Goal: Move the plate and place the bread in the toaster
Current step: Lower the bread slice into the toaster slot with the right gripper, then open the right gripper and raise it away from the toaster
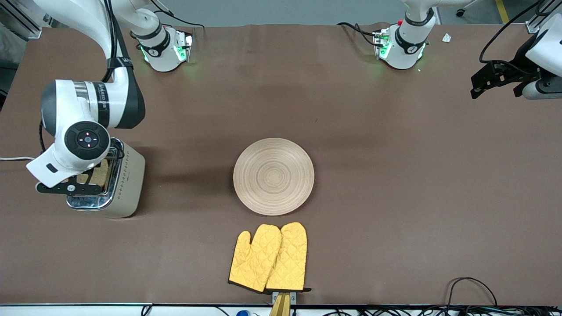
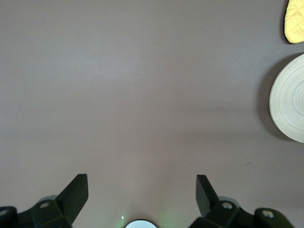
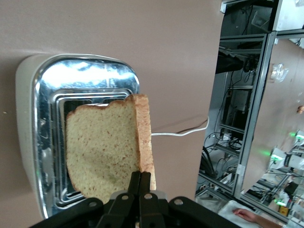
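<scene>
A pair of yellow quilted fabric oven mitts with dark trim lies at the lower centre of the front view, overlapping side by side on the brown table surface. One mitt's yellow tip shows at the upper right corner of the left wrist view.

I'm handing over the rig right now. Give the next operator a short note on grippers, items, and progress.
Right gripper: shut on the bread, holding it over the toaster slots at the right arm's end of the table.
Left gripper: open, waiting over bare table at the left arm's end.
Plate: mid-table, nothing on it, with the yellow oven mitts nearer the front camera.
Still to do: lower the bread into a slot and release.
</scene>
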`<state>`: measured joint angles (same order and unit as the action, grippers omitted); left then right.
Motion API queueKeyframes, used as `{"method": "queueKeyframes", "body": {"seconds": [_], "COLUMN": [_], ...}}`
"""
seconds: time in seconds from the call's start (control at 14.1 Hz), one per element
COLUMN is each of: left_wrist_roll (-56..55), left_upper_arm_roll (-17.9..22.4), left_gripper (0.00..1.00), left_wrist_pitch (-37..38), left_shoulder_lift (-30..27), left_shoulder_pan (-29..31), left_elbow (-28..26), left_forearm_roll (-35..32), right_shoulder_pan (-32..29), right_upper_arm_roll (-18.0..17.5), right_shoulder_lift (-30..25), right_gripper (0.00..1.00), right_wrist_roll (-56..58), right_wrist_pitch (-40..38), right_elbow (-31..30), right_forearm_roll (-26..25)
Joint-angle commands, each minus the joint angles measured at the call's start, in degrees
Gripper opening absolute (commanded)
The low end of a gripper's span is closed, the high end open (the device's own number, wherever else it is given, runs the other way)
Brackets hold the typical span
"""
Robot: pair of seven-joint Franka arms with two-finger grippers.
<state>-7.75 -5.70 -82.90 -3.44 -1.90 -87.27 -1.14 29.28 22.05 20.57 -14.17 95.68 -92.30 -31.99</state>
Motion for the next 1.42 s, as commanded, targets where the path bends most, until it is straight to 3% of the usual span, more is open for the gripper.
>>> {"method": "queueKeyframes", "body": {"seconds": [0.0, 0.14, 0.28, 0.35, 0.42, 0.5, 0.71, 0.99, 1.34], "left_wrist_roll": [1.16, 1.16, 1.16, 1.16, 1.16, 1.16, 0.98, 0.9, 0.9], "left_upper_arm_roll": [0.25, 0.25, 0.25, 0.25, 0.25, 0.25, 0.34, 0.25, 0.34], "left_gripper": [1.0, 1.0, 1.0, 1.0, 1.0, 1.0, 1.0, 1.0, 1.0], "left_wrist_pitch": [0.28, 0.19, 0.19, 0.19, 0.19, 0.19, 0.28, 0.37, 0.46], "left_shoulder_lift": [-0.07, 0.02, 0.02, -0.07, -0.07, -0.07, -0.16, 0.1, 0.1], "left_shoulder_pan": [0.05, 0.14, 0.05, 0.05, 0.14, 0.14, 0.14, 0.41, 0.49], "left_elbow": [0.26, 0.26, 0.26, 0.35, 0.26, 0.26, 0.87, 1.14, 1.23], "left_forearm_roll": [0.18, 0.18, 0.09, 0.0, 0.09, 0.0, -0.08, -0.09, -0.17], "right_shoulder_pan": [0.25, 0.08, -0.36, -0.8, -1.59, -1.94, -2.12, -4.84, -5.55], "right_upper_arm_roll": [-0.16, -0.25, -0.16, -0.08, -0.08, -0.16, 0.1, 0.19, 0.28], "right_shoulder_lift": [0.08, 0.61, 1.23, 1.23, 0.97, 0.27, -4.73, -12.46, -21.96], "right_gripper": [0.02, 0.1, 0.37, 0.62, 0.79, 0.86, 1.0, 1.0, 1.0], "right_wrist_roll": [-2.96, -4.37, -4.38, -4.38, -3.77, -3.24, -0.17, 2.92, 3.53], "right_wrist_pitch": [4.58, 7.32, 9.42, 10.22, 10.06, 9.71, 7.61, 2.33, -2.59], "right_elbow": [-3.67, -4.56, -4.47, -4.21, -3.95, -3.95, -3.77, -3.86, -4.47], "right_forearm_roll": [2.8, 3.77, 9.2, 12.45, 14.13, 15.28, 19.49, 26.09, 27.6]}}
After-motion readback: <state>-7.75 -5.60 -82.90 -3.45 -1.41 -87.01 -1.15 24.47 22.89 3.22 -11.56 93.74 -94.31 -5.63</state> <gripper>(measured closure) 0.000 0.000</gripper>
